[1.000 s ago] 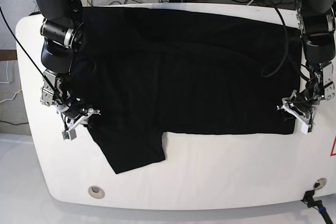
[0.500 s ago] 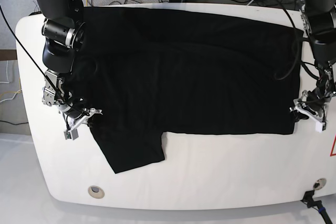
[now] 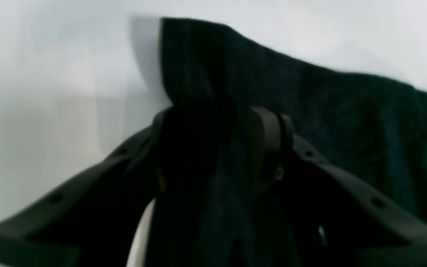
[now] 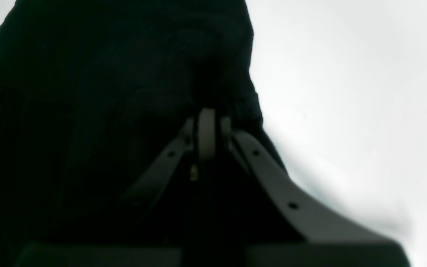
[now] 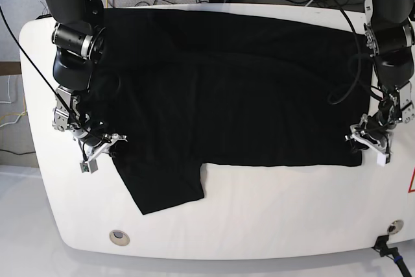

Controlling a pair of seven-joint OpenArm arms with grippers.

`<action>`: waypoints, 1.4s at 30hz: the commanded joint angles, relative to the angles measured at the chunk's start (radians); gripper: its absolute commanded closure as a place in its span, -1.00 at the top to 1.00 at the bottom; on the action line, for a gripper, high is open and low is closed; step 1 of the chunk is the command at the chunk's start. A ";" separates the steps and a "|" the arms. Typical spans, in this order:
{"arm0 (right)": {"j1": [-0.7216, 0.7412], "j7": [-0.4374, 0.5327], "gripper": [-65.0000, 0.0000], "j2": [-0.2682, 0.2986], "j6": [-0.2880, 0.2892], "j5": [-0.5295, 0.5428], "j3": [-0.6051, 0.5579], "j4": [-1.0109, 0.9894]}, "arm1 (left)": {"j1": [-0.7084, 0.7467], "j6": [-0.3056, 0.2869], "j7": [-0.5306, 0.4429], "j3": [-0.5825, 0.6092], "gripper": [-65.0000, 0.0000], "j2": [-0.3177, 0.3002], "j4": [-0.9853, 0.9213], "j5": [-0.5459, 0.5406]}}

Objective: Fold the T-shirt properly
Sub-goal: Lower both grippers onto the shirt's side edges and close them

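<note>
T-shirt flat, long axis left-right across white worktop, sleeve toward lower left. Right hand clamped on shirt edge; left hand apart, straddling fabric.

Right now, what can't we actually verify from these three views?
- Print side of the T-shirt: base view shows only plain black; any print faces down or is folded under.
- Left gripper: left wrist view is blurred, dark cloth fills the gap, so pad contact is unclear.
- Right gripper: jaws shut, but black-on-black hides how much fabric is pinched.
- Both upper arms: cut off by the base view's top edge.
</note>
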 commanded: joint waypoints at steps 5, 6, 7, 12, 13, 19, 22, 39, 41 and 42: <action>-0.021 -0.006 -1.00 0.010 0.005 -0.002 -0.001 0.079 | -0.022 0.054 -0.048 -0.002 -0.16 -0.030 0.007 0.039; -0.023 -0.006 -1.00 0.010 0.005 -0.002 -0.001 0.080 | -0.022 0.059 -0.054 -0.002 -0.16 -0.039 0.008 0.039; -0.023 -0.006 -1.00 0.010 0.005 -0.002 -0.001 0.080 | -0.022 0.059 -0.056 -0.002 -0.16 -0.045 0.008 0.039; -0.024 -0.006 -1.00 0.011 0.005 -0.002 -0.001 0.080 | -0.036 0.061 -0.064 0.000 -0.16 -0.048 0.008 0.042; -0.024 -0.006 -1.00 0.011 0.005 -0.002 -0.001 0.080 | -0.036 0.061 -0.070 0.000 -0.16 -0.048 0.007 0.042; -0.024 -0.006 -1.00 0.011 0.007 -0.002 -0.001 0.080 | -0.036 0.061 -0.067 0.000 -0.16 -0.018 0.002 0.088; -0.024 -0.006 -1.00 0.011 0.007 -0.002 -0.001 0.080 | -0.036 0.056 -0.067 0.000 -0.16 -0.002 0.003 0.096; -0.024 -0.006 -1.00 0.011 0.007 -0.002 -0.001 0.082 | -0.019 0.054 -0.070 -0.006 -1.00 0.027 0.066 0.091; -0.024 -0.006 -1.00 0.011 0.007 -0.002 -0.001 0.082 | -0.019 0.056 -0.070 -0.006 -1.00 0.027 0.066 0.091; -0.024 -0.006 -1.00 0.011 0.007 -0.002 -0.001 0.083 | -0.019 0.056 -0.070 -0.006 -1.00 0.027 0.068 0.091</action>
